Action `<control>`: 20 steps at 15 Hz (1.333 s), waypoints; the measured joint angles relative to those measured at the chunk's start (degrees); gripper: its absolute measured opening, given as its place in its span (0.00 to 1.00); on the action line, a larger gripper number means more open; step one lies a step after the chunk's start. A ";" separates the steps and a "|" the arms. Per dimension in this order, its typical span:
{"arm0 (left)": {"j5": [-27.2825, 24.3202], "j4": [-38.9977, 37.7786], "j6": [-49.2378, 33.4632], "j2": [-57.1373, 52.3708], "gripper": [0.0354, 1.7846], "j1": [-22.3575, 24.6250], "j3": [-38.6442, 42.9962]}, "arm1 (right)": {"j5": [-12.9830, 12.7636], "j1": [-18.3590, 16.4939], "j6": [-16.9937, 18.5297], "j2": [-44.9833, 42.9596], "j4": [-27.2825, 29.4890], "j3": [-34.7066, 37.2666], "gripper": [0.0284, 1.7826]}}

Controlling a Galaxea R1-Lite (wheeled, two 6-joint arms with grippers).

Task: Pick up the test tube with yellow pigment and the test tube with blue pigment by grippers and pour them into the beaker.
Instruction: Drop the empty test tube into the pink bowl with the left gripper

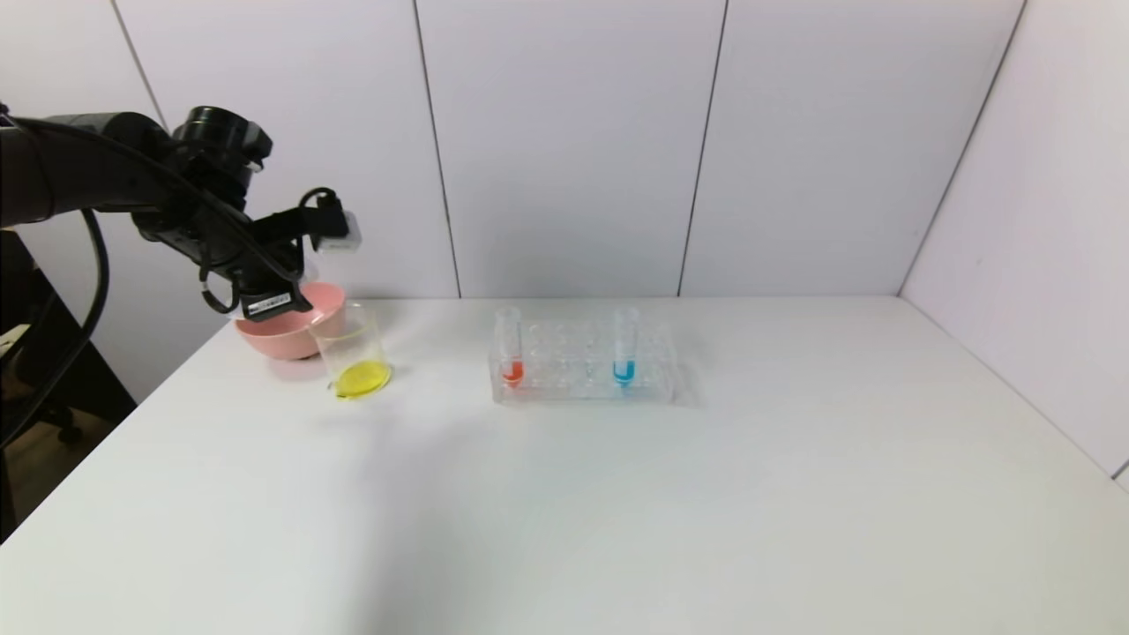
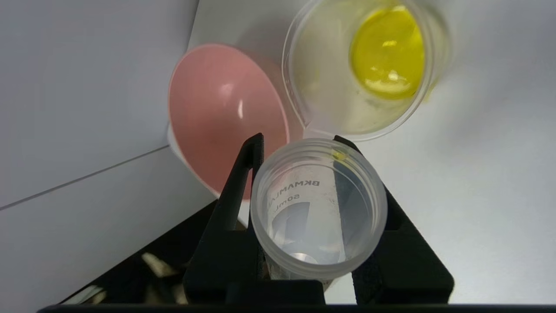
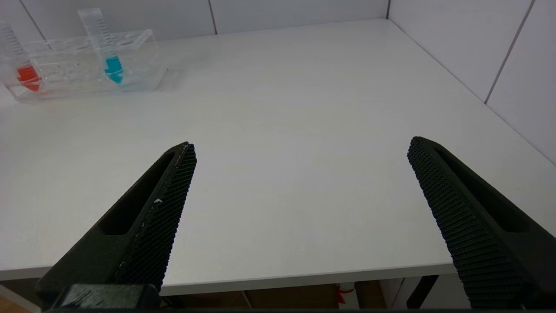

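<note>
My left gripper (image 1: 295, 287) is shut on the test tube with yellow pigment (image 2: 319, 208), held tipped over the beaker's near rim and the pink bowl. The tube looks empty, with one yellow drop on its rim. In the head view the arm mostly hides it. The beaker (image 1: 353, 353) holds yellow liquid at its bottom and also shows in the left wrist view (image 2: 369, 65). The test tube with blue pigment (image 1: 624, 353) stands upright in the clear rack (image 1: 648, 375); it also shows in the right wrist view (image 3: 108, 52). My right gripper (image 3: 302, 145) is open and empty over the table's front edge.
A pink bowl (image 1: 282, 335) sits just behind and left of the beaker, touching it (image 2: 226, 113). A red-tipped tube (image 1: 511, 353) stands at the rack's left end. White walls close the back and the right side.
</note>
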 joint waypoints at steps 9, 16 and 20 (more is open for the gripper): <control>-62.44 -7.46 -20.20 1.45 0.29 21.47 0.33 | 0.00 0.00 0.00 0.00 0.00 0.00 1.00; -64.81 -27.01 -29.39 12.63 0.29 22.88 -0.88 | 0.00 0.00 0.00 0.00 0.00 0.00 1.00; -50.99 -37.62 -35.26 16.13 0.29 21.55 -0.30 | 0.00 0.00 0.00 0.00 0.02 0.00 1.00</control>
